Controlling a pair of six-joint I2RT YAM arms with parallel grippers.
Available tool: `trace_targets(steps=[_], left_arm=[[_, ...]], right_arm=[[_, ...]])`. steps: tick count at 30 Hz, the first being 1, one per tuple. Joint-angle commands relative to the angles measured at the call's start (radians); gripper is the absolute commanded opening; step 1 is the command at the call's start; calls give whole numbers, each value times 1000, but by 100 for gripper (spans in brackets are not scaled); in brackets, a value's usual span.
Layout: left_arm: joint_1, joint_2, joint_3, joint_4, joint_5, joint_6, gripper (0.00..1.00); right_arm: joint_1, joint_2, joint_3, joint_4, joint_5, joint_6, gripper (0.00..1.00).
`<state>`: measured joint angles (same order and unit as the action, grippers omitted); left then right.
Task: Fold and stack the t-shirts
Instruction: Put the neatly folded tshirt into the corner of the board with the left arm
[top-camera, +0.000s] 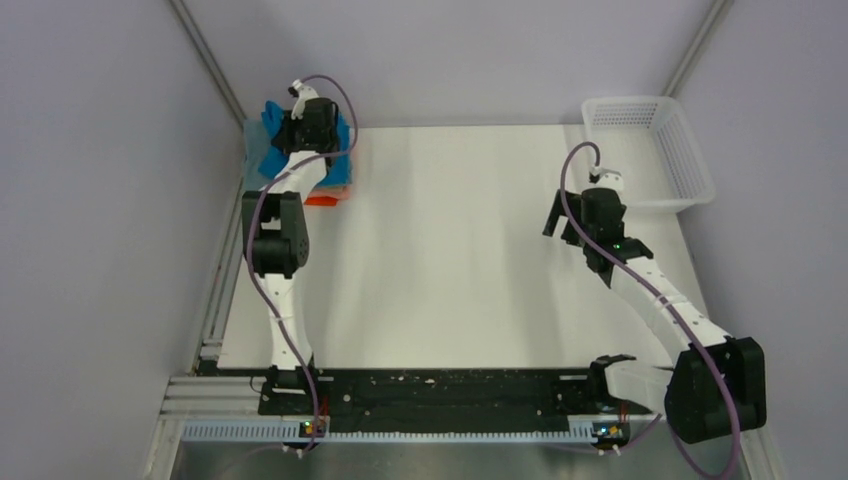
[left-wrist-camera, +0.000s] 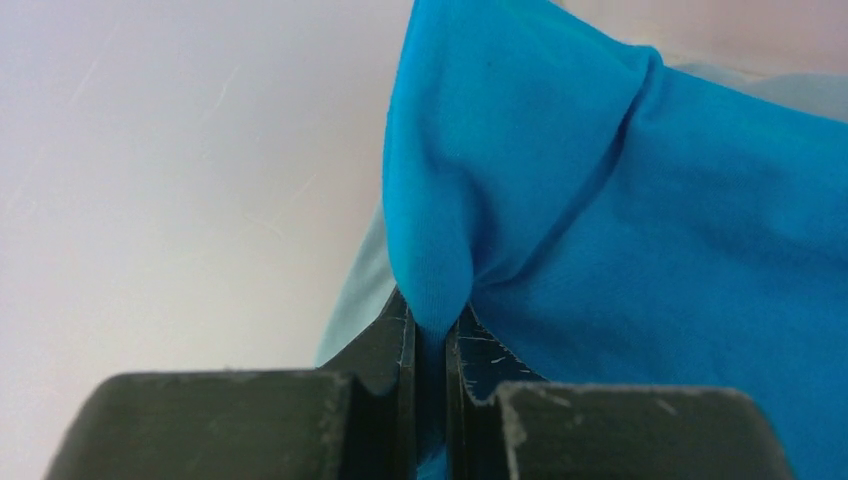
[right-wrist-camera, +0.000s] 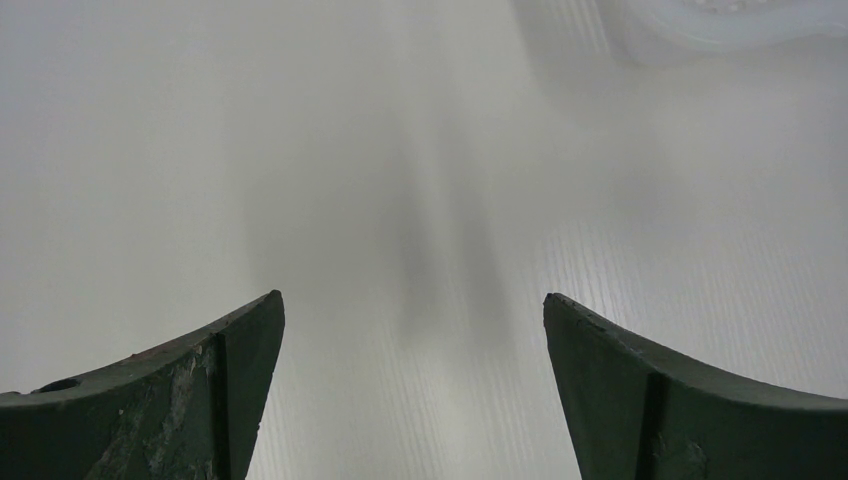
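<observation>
A bright blue t-shirt (top-camera: 272, 122) lies bunched on a stack of folded t-shirts at the table's far left corner. An orange shirt (top-camera: 324, 200) shows at the stack's near edge, with a thin salmon pink layer (top-camera: 343, 188) above it. My left gripper (top-camera: 308, 128) is over the stack. In the left wrist view it (left-wrist-camera: 430, 325) is shut on a fold of the blue t-shirt (left-wrist-camera: 650, 250), which covers a dusty grey-blue shirt (left-wrist-camera: 355, 290). My right gripper (top-camera: 572, 232) hangs open and empty over bare table at the right, as its wrist view (right-wrist-camera: 412, 300) shows.
A white mesh basket (top-camera: 650, 150) stands at the far right corner; its rim (right-wrist-camera: 720, 20) shows in the right wrist view. Grey walls close in on the table's left, back and right. The white tabletop (top-camera: 450, 250) stretches between the arms.
</observation>
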<state>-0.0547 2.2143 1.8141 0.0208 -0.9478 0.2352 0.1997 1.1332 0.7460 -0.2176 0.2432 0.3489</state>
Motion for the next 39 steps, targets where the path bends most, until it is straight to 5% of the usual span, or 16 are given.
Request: trace_targets(steps=[1, 13, 14, 17, 18, 23, 28, 33, 39], left_arm=[[14, 40, 41, 144, -158, 21, 0], [34, 131, 146, 121, -237, 10, 0], [35, 131, 148, 98, -223, -6, 7], [33, 122, 149, 42, -222, -61, 64], [32, 112, 150, 22, -217, -81, 74], [31, 24, 144, -156, -92, -263, 93], [4, -75, 31, -201, -75, -434, 98], [-55, -316, -292, 86, -58, -480, 99], [-152, -496, -309, -14, -190, -556, 99]], right_arm=[[-2, 26, 36, 9, 18, -5, 99], [-4, 51, 41, 4, 17, -9, 99], [-2, 52, 42, 5, 17, -8, 99], [-3, 57, 45, 3, 9, -7, 99], [-3, 57, 48, 3, 6, -7, 99], [-2, 60, 49, 6, -11, -5, 99], [-3, 68, 48, 6, -26, -2, 99], [-3, 76, 55, -9, -54, -2, 99], [-3, 59, 52, -16, -63, -1, 99]])
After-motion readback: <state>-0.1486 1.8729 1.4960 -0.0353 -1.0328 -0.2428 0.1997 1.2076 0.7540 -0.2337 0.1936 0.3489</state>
